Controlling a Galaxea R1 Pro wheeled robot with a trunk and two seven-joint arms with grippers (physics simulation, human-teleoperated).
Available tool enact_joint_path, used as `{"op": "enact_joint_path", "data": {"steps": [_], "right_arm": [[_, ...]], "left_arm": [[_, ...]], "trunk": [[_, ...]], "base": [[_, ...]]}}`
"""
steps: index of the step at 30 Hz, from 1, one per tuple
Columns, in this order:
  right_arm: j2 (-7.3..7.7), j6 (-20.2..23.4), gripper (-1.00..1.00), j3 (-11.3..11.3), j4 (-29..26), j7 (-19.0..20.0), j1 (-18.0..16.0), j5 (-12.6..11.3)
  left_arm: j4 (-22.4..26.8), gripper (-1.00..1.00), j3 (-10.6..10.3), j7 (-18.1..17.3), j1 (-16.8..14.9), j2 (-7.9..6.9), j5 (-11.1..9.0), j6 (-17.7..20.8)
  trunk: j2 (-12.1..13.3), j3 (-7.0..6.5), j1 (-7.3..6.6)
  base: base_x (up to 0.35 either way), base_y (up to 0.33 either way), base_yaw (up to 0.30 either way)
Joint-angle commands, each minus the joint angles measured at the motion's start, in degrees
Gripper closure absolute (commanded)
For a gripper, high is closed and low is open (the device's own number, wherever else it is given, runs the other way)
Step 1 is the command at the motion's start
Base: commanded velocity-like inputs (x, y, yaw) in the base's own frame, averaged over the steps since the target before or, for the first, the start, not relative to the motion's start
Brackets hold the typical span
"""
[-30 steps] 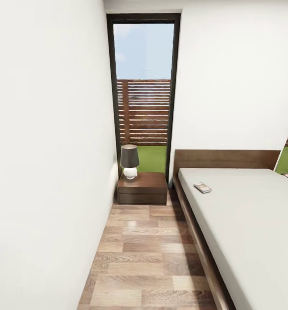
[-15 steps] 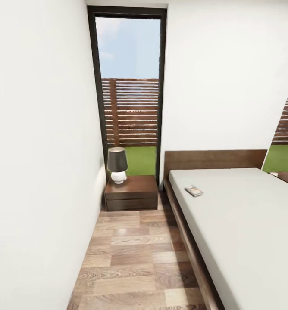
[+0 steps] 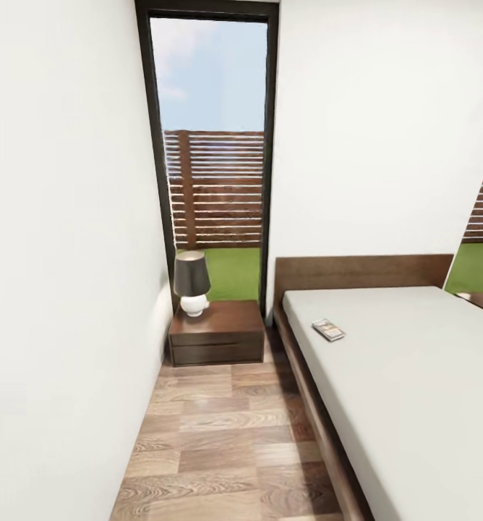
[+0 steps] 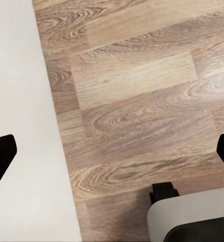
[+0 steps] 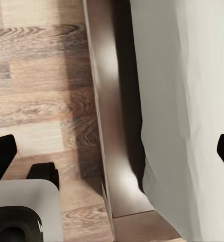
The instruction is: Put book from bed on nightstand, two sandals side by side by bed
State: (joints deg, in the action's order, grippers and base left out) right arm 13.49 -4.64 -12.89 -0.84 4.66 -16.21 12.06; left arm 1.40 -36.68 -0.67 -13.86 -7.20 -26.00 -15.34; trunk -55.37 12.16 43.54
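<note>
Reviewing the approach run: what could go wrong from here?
1. The aisle between the white wall and the bed is narrow; the base could clip the bed frame.
2. The book lies inboard of the mattress edge, so reaching it may be awkward.
3. The lamp crowds the nightstand; placing the book could knock it.

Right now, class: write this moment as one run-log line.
phase: approaching | book: on bed | nightstand: holds lamp | left gripper: open | right gripper: open

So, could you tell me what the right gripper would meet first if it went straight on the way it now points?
Probably the low dark wooden frame of the off-white bed, though depth is unclear; its jaws are spread.
</note>
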Motion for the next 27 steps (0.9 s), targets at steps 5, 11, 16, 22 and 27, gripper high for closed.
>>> {"op": "enact_joint_path", "data": {"steps": [5, 11, 16, 22, 27], "right_arm": [[0.03, -0.2, -1.00, -0.5, 0.1, 0.2, 0.0, 0.5], [0.00, -0.2, -1.00, -0.5, 0.0, 0.2, 0.0, 0.5], [0.00, -0.2, -1.00, -0.5, 0.0, 0.2, 0.0, 0.5], [0.02, -0.2, -1.00, -0.5, 0.1, 0.2, 0.0, 0.5], [0.03, -0.2, -1.00, -0.5, 0.1, 0.2, 0.0, 0.5]], "left_arm": [[0.0, -1.00, -0.5, -0.1, 0.0, -0.01, -0.5, -0.1], [0.0, -1.00, -0.5, -0.1, 0.0, -0.01, -0.6, -0.1], [0.0, -1.00, -0.5, -0.1, 0.0, -0.01, -0.5, -0.1], [0.0, -1.00, -0.5, 0.0, 0.0, -0.01, -0.5, -0.1], [0.0, -1.00, -0.5, 0.0, 0.0, -0.01, -0.5, -0.1]], "trunk": [[0.0, 0.08, 0.04], [0.0, 0.08, 0.04], [0.0, 0.08, 0.04], [0.0, 0.08, 0.04], [0.0, 0.08, 0.04]], "base": [[0.320, 0.136, -0.002], [0.317, 0.075, -0.001], [0.316, 0.026, 0.000], [0.316, 0.008, 0.000], [0.323, 0.002, -0.068]]}}
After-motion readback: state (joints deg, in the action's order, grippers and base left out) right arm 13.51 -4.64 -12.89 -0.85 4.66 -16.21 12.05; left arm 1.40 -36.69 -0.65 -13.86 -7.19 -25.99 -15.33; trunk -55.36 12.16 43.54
